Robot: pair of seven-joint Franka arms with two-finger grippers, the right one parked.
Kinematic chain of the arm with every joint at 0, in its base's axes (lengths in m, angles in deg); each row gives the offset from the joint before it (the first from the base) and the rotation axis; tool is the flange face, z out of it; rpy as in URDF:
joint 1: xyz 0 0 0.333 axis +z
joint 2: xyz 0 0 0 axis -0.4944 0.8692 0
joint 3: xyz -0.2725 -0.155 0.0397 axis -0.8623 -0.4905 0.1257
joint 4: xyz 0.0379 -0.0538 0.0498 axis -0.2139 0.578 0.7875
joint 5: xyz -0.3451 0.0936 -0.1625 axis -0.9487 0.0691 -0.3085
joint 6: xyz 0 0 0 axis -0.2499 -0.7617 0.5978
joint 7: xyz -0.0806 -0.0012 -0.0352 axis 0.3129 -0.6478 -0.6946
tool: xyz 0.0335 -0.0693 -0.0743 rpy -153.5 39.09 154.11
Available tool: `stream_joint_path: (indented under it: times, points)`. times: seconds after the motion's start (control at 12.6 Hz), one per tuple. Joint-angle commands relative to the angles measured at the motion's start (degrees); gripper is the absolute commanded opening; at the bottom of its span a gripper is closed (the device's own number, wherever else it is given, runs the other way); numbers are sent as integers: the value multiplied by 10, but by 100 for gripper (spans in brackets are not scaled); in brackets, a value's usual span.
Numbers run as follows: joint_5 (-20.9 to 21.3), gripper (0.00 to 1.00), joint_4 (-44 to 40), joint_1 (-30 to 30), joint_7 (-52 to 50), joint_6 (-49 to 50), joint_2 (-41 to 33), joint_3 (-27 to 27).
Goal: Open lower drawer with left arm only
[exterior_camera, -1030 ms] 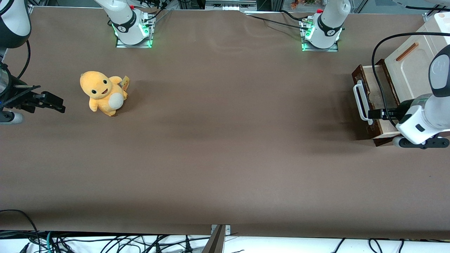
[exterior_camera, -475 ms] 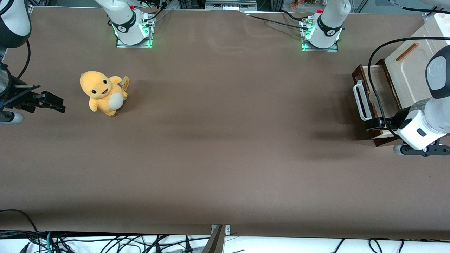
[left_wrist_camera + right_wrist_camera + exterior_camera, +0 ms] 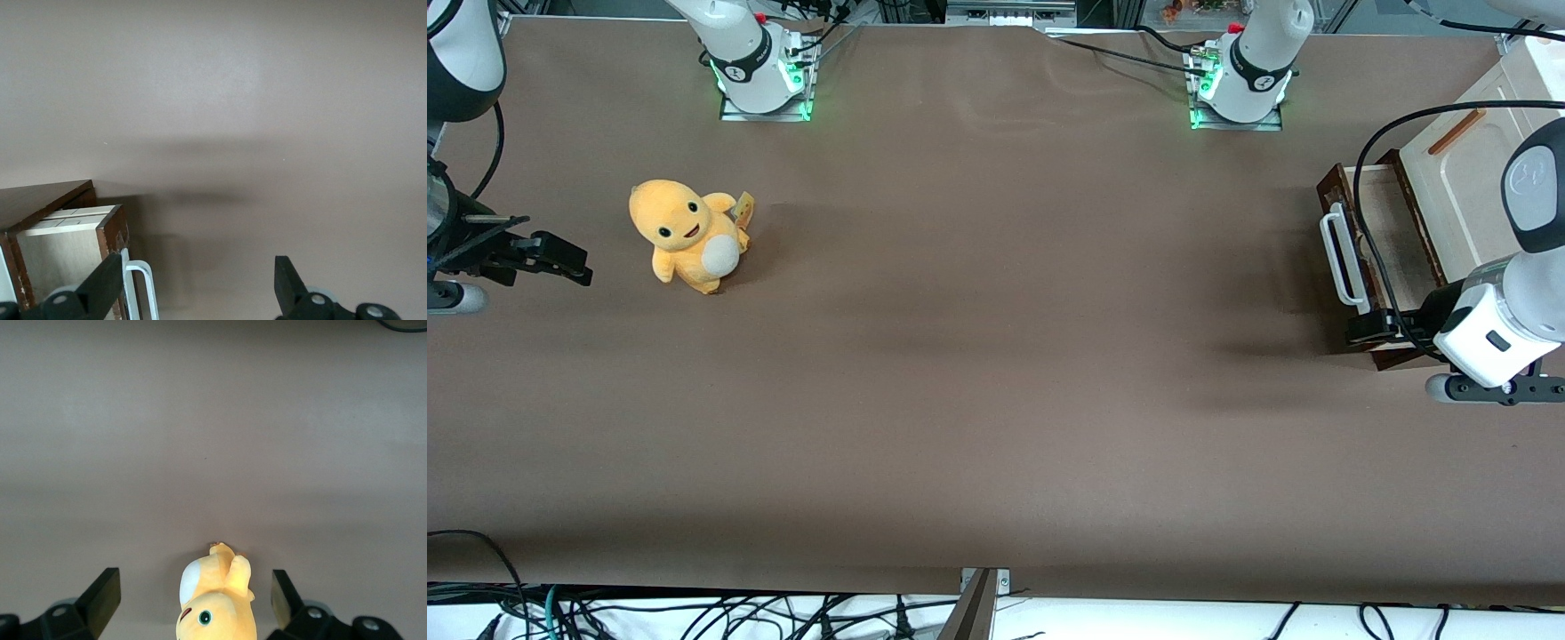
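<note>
The lower drawer (image 3: 1405, 233) stands pulled partly out of the cabinet, its pale tray showing. Its dark brown front (image 3: 1336, 188) carries a white bar handle (image 3: 1343, 258). My left arm (image 3: 1507, 320) holds the gripper (image 3: 1366, 328) at the corner of the drawer front nearest the front camera, just past the end of the handle. In the left wrist view the gripper (image 3: 197, 283) is open. One finger (image 3: 103, 283) stands in front of the drawer front (image 3: 110, 233), beside the handle's end (image 3: 143, 287); nothing is held.
The cabinet's cream-white panel (image 3: 1463, 178) with a thin orange-brown handle (image 3: 1456, 131) rises above the drawer. A black cable (image 3: 1360, 204) hangs across the drawer. An orange plush toy (image 3: 689, 236) sits toward the parked arm's end of the table.
The gripper has slid along the drawer front toward the front camera, from the handle's end to the corner. The drawer has not visibly moved.
</note>
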Motion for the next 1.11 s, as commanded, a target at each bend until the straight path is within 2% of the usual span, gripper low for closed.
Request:
stream_joint_path:
  times: [0.0, 0.48, 1.03]
  points:
    - [17, 100, 15, -7, 34, -9, -11, 10]
    - [21, 100, 11, -7, 101, -7, -11, 24]
    - [12, 100, 4, 0, 96, -6, -11, 19]
